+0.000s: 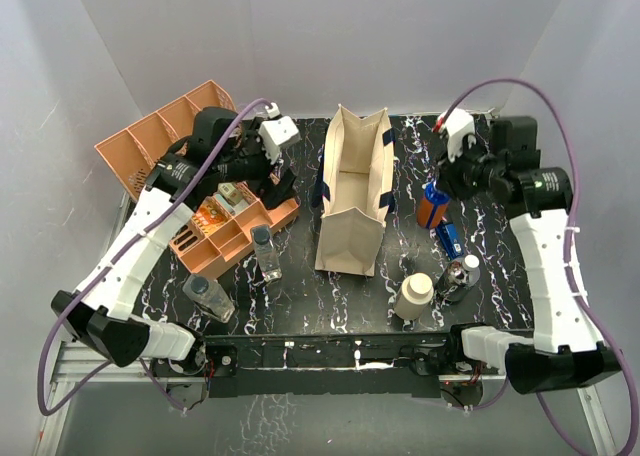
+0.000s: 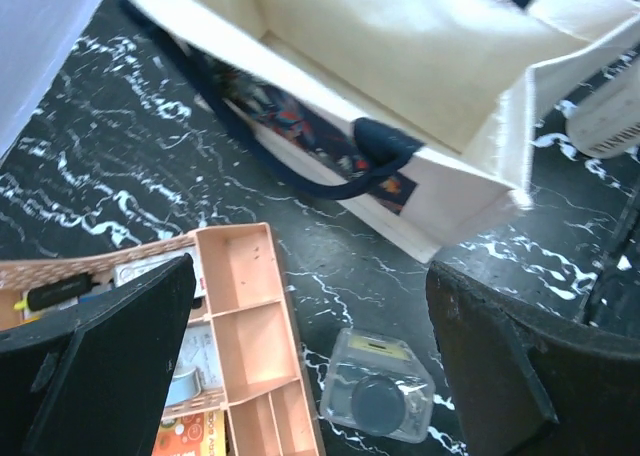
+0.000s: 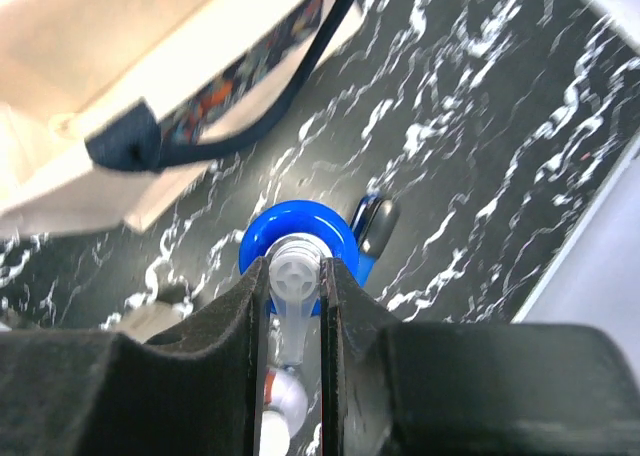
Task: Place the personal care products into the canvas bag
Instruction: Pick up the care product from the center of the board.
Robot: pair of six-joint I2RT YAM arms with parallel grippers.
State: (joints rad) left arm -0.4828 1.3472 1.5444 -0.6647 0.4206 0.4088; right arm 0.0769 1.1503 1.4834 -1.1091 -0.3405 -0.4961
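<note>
- right gripper (image 3: pixel 296 276) is pinching shut on the pale nozzle (image 3: pixel 293 321) atop the amber bottle (image 1: pixel 431 206), just above its blue collar (image 3: pixel 262 238). a thin hold, high up on the bottle.
- risk: the whole body is sitting below one small slick part. a quick swing toward the bag could be making it pivot or slip out from between the pads. cannot tell if its base is touching the table (image 1: pixel 500 226).
- risk: the canvas bag (image 1: pixel 350 216) is standing open just left of the bottle, with soft walls and a navy handle (image 3: pixel 130 146) drooping down the side facing it. a low pass could be catching the rim or handle and tipping the bag. i'm judging it needs lifting above the rim first.
- risk: the nozzle could be pressing down or twisting under the squeeze.
- right arm: reaching from the near right to the far right of the table, wrist bending down over the bottle.
- left arm: stretching toward the far left. left gripper (image 2: pixel 310 276) is spreading wide, holding nothing, hovering over the orange tray (image 2: pixel 240 276) and a clear bottle (image 2: pixel 378 401).
- cream cylinder (image 1: pixel 413 296) is waiting on the near side, right of the bag.
</note>
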